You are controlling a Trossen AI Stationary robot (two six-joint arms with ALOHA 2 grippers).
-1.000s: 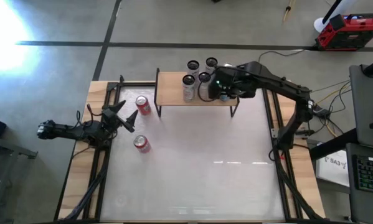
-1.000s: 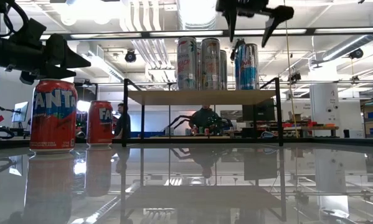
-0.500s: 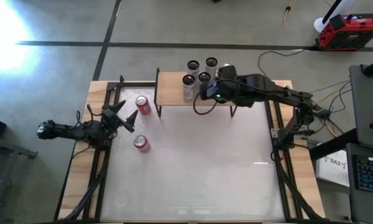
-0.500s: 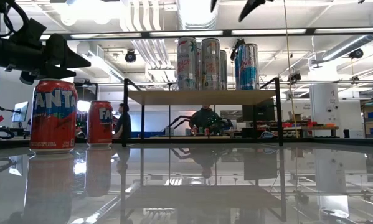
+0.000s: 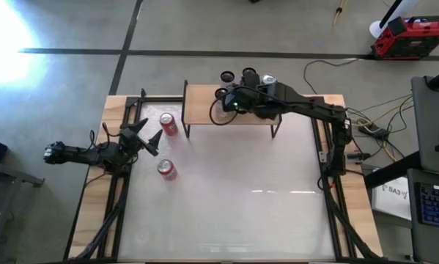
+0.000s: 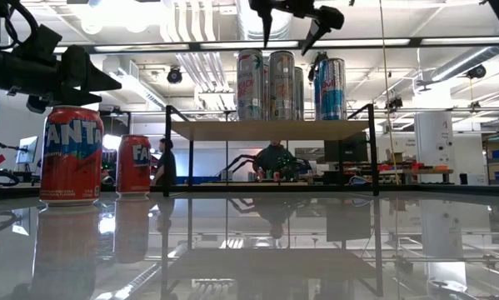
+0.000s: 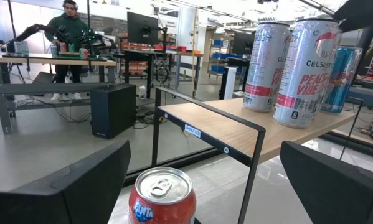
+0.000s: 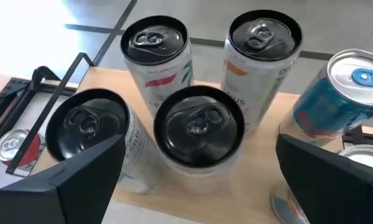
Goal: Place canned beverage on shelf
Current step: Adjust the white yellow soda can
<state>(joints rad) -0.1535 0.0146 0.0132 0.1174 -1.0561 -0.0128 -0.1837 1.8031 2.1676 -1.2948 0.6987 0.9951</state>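
The shelf (image 5: 201,107), a tan wooden top on thin black legs, stands at the table's far edge with several tall cans (image 8: 198,127) upright on its right part. My right gripper (image 5: 226,100) hovers open above these cans, tilted downward, its fingers (image 6: 267,18) clear of the can tops. Two red Fanta cans (image 5: 168,123) (image 5: 166,169) stand on the table left of the shelf. My left gripper (image 5: 152,133) waits open and level at the table's left edge, pointing at the far red can (image 7: 161,198) without touching it.
A blue can (image 8: 339,102) stands at the right end of the group on the shelf. The wide glossy table top (image 5: 248,198) lies in front of the shelf. Beyond the table a person (image 6: 274,160) stands at a desk.
My right gripper has moved toward the table's left edge along the shelf, from over the right-hand cans to over the middle of the group, turning and tipping as it went. It has stayed open. The cans have not moved.
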